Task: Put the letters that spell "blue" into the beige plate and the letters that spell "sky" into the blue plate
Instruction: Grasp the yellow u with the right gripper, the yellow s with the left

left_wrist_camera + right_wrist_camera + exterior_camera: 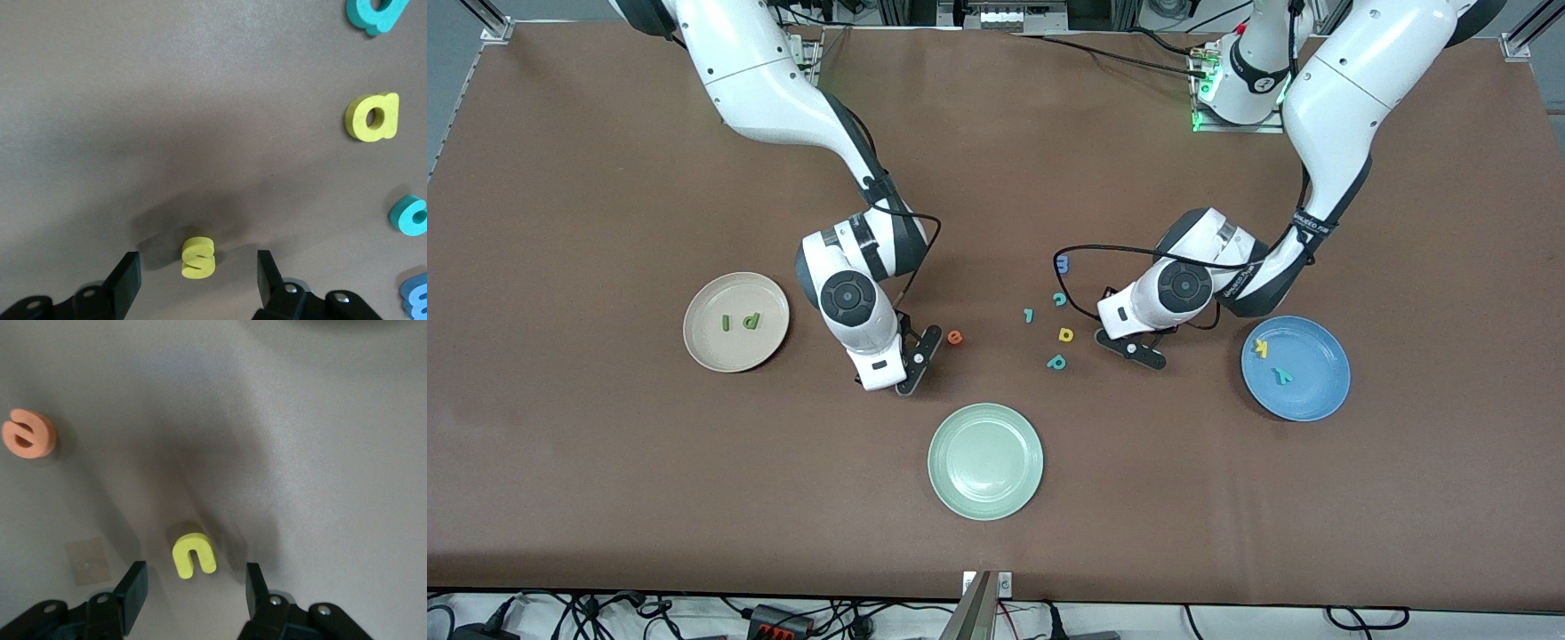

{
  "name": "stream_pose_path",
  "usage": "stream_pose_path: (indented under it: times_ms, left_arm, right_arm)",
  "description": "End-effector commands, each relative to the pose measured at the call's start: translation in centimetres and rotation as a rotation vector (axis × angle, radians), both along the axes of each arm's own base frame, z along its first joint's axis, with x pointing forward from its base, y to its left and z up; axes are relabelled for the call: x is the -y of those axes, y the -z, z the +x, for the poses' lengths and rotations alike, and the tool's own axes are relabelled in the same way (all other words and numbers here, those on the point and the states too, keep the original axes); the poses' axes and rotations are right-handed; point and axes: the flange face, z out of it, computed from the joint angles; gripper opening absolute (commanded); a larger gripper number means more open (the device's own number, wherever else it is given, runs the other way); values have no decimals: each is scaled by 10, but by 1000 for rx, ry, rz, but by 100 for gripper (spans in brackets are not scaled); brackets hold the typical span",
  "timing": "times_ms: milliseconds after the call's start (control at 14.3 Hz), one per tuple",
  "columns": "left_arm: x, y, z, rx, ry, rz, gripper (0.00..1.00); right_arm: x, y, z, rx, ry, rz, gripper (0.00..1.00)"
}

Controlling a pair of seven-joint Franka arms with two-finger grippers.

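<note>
Down over the brown tabletop (pixel 133 100) we go, and the left pincer (pixel 199 277) hangs with its two black fingers (pixel 125 283) spread wide, one on each side of the yellow "s" (pixel 198 257). The little letter lies flat between them, clear of both fingers, nothing touching it. A soft shadow spreads over the tabletop around it. Off at the picture's edge sits a scatter of other pieces: the yellow "a" (pixel 373 117) lying flat, a teal "c" (pixel 409 215) partly cut off, another teal letter (pixel 375 13) only half in the picture, and a sliver of a blue piece (pixel 416 297) in the corner.
</note>
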Motion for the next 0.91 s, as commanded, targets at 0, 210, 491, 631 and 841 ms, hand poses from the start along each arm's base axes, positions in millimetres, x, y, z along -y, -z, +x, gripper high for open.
stream_pose_path:
  times_ms: [0,210,491,631,841]
  left_arm:
    - [0,8,-4,11,12,21,68]
    - [-1,9,-4,14,21,28,46]
    - [-5,5,-1,25,29,35,4]
    - [-8,0,3,30,29,36,3]
    - [-23,-24,9,10,24,95,3]
  right_arm:
    - [1,2,1,6,-59,11,66]
    - [-1,5,1,14,-81,14,62]
    - [-1,7,4,34,-124,22,57]
    - [-2,6,4,35,-122,24,57]
    - [-7,5,2,35,-109,30,51]
